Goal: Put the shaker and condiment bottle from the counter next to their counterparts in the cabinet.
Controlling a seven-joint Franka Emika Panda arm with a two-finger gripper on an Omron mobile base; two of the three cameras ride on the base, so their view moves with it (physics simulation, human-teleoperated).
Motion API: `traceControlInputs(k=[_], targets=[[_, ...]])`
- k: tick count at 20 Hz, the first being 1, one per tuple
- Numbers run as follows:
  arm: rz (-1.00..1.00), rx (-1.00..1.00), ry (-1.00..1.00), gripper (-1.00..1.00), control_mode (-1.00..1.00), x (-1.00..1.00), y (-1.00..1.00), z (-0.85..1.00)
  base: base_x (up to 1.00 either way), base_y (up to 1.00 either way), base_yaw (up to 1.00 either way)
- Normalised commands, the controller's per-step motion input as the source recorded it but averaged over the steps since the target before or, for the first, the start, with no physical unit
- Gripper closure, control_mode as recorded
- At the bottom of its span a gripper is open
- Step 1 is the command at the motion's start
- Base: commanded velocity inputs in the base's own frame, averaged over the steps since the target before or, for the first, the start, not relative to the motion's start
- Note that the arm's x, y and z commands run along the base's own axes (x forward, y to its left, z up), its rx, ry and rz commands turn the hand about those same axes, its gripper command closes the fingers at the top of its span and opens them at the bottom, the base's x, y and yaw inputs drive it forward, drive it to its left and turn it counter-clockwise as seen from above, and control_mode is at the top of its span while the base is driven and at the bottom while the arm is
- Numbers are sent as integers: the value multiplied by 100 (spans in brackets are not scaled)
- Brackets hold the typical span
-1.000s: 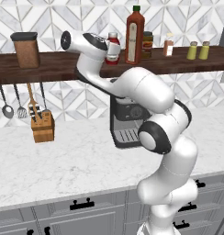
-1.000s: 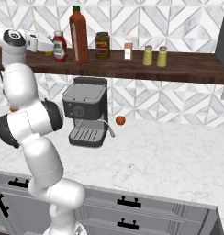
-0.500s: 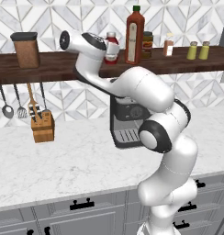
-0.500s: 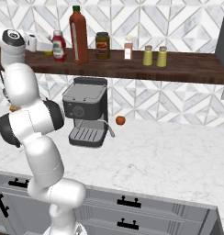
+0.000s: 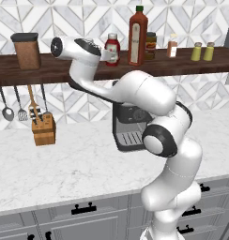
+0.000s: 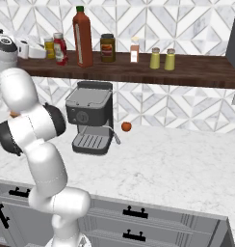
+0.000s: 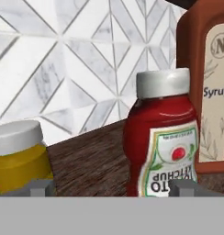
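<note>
Condiment bottle (image 7: 162,137) stands beyond open, empty end effector (image 7: 111,187) fingers: judged rigid, light, slippery; best gripped mid-body.

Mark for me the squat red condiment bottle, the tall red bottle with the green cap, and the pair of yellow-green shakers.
condiment bottle (image 7: 162,151): hand view, on its white label.
tall red bottle (image 6: 82,38): right base view, mid-body.
shakers (image 6: 155,59): right base view, body of the left one of the pair.
</note>
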Motion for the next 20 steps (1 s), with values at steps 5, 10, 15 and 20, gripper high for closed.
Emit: traceControlInputs(k=[5, 10, 15, 20], targets=[[11, 0, 0, -100, -100, -50, 69, 5, 0, 0, 0], [7, 0, -9, -100, -100, -99, 60, 27, 0, 0, 0], [5, 4, -7, -100, -100, -100, 48, 13, 0, 0, 0], [4, 8, 0, -100, -100, -99, 41, 1, 0, 0, 0]])
